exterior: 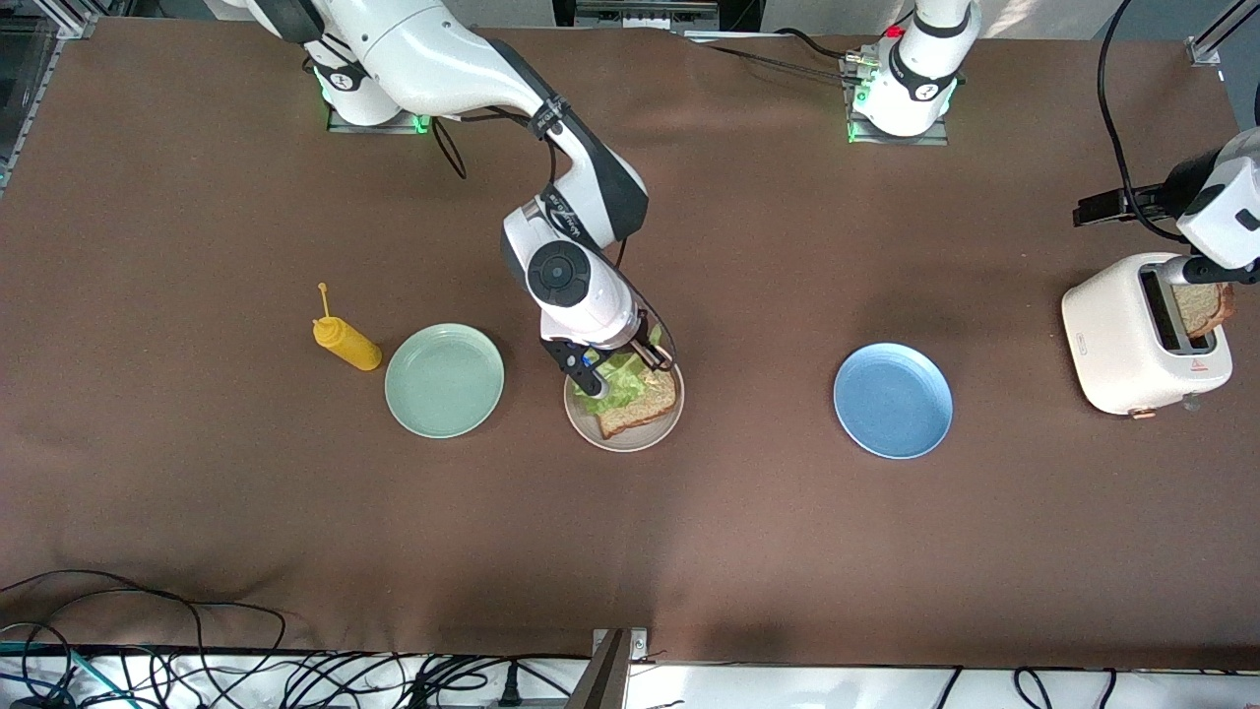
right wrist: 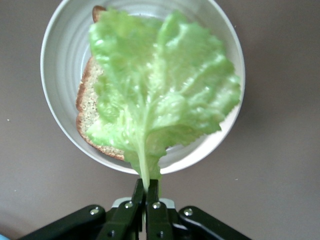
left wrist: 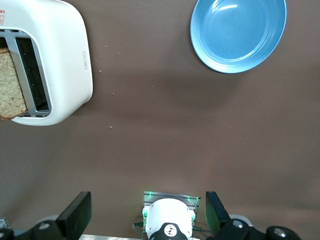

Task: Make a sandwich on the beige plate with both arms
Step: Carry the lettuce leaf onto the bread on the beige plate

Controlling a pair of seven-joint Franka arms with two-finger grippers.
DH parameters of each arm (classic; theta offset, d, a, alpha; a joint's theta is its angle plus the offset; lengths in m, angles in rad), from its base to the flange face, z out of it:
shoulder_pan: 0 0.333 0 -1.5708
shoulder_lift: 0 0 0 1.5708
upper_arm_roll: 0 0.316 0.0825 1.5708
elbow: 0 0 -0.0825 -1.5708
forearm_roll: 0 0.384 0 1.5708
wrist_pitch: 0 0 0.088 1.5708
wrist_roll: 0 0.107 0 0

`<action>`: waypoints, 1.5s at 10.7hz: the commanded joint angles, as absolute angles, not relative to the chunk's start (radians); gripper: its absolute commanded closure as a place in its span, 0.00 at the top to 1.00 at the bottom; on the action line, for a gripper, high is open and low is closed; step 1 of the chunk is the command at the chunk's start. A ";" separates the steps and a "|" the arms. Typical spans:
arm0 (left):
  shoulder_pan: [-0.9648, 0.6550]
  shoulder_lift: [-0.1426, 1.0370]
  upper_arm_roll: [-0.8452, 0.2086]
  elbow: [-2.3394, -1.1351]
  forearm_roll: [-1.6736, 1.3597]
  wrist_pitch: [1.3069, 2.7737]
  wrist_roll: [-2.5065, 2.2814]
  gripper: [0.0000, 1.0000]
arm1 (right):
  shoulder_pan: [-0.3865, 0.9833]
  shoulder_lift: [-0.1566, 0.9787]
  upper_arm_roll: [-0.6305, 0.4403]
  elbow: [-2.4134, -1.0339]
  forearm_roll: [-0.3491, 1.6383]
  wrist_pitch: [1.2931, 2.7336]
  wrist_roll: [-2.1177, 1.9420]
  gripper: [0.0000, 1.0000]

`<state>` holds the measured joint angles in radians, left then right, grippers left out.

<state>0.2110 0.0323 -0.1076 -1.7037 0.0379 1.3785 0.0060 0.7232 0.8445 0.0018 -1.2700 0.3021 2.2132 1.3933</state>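
The beige plate (exterior: 592, 425) (right wrist: 59, 75) lies mid-table with one brown bread slice (exterior: 642, 408) (right wrist: 88, 107) on it. A ruffled green lettuce leaf (exterior: 612, 380) (right wrist: 160, 90) is spread over that slice. My right gripper (exterior: 589, 364) (right wrist: 148, 188) is shut on the leaf's stem, just over the plate's rim. A second bread slice (exterior: 1203, 307) (left wrist: 10, 85) stands in a slot of the white toaster (exterior: 1132, 340) (left wrist: 55, 60) at the left arm's end of the table. My left gripper (exterior: 1211, 271) (left wrist: 147, 215) hangs open over the toaster, holding nothing.
A mint-green plate (exterior: 444, 380) and a yellow squeeze bottle (exterior: 345, 341) lie beside the beige plate, toward the right arm's end. A blue plate (exterior: 893, 400) (left wrist: 239, 32) sits between the beige plate and the toaster. Cables run along the table's near edge.
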 commanded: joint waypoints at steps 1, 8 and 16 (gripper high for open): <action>0.216 0.032 -0.117 -1.698 0.055 1.368 0.014 1.00 | 0.723 0.848 -0.009 -1.279 0.307 2.290 1.408 0.00; 0.215 0.032 -0.121 -1.697 0.054 1.367 0.014 1.00 | 0.724 0.877 -0.011 -1.282 0.192 2.373 1.384 1.00; 0.216 0.032 -0.121 -1.698 0.054 1.367 0.014 1.00 | 0.713 0.634 -0.116 -1.282 0.189 1.975 1.199 1.00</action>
<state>0.2107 0.0333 -0.1149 -1.7037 0.0379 1.3768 0.0060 0.7161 0.6869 -0.0898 -1.2585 0.1971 2.0507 1.2839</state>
